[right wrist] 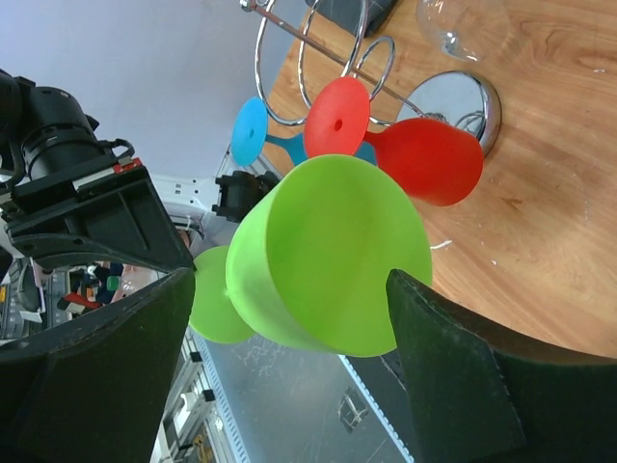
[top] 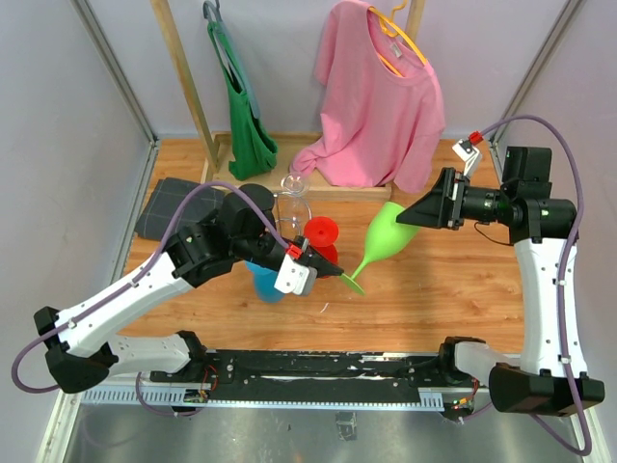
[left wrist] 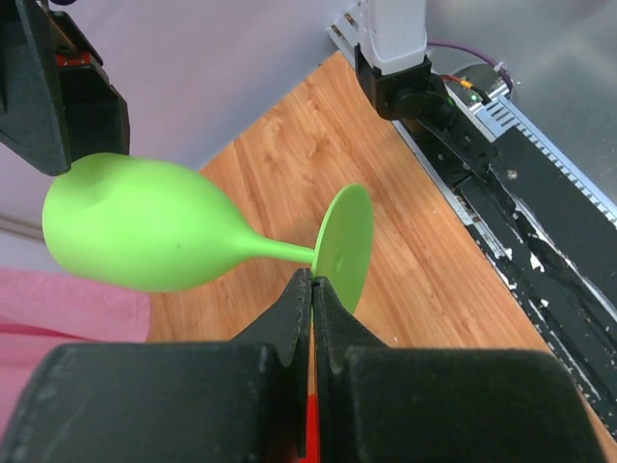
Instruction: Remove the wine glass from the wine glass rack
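The green wine glass (top: 390, 231) (left wrist: 145, 236) (right wrist: 328, 256) hangs tilted in the air, away from the chrome wine glass rack (top: 287, 214) (right wrist: 463, 96). My left gripper (top: 337, 273) (left wrist: 313, 280) is shut on the rim of the glass's round foot. My right gripper (top: 410, 214) (right wrist: 289, 289) stands open with a finger on each side of the bowl. Its right finger sits at the bowl's edge, and a gap shows at the left finger. A red glass (top: 321, 233) (right wrist: 424, 159) and a blue glass (top: 267, 282) (right wrist: 251, 130) are by the rack.
A clear glass (top: 292, 183) (right wrist: 458, 24) hangs at the back of the rack. A pink shirt (top: 376, 106) and a green bag (top: 246, 116) hang from a wooden frame at the back. A dark folded cloth (top: 174, 207) lies at the left.
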Robot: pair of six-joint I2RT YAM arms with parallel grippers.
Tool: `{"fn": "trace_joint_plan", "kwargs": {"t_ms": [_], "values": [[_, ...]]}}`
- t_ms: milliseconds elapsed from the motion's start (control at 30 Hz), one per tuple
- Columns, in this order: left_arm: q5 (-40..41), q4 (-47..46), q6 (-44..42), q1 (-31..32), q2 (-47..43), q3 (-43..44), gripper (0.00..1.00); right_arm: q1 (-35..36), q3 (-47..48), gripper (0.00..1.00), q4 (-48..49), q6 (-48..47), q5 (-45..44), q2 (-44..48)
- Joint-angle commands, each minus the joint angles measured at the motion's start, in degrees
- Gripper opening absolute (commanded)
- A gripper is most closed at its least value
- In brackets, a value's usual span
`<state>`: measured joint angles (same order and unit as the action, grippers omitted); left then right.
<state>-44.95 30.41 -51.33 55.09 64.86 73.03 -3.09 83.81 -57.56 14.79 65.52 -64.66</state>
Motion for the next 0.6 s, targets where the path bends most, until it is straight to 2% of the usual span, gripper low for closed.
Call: {"fn": "trace_joint_plan", "kwargs": {"t_ms": [0, 200, 567], "values": [[-2.24, 1.11, -6.00, 0.71, -0.44, -0.63, 0.00, 0.92, 0.40, 0.81, -3.67, -3.05, 1.77, 1.47], [-2.42, 2.08, -8.94, 0.72, 0.44, -1.41, 0.00, 2.23, 3.01, 0.78, -6.54, -4.29, 1.54, 1.04], [-1.19, 2.02, -19.91, 0.72, 0.99, -2.95, 0.00, 7.60, 0.54, 0.49, -8.85, -5.93, 2.73, 0.41]]}}
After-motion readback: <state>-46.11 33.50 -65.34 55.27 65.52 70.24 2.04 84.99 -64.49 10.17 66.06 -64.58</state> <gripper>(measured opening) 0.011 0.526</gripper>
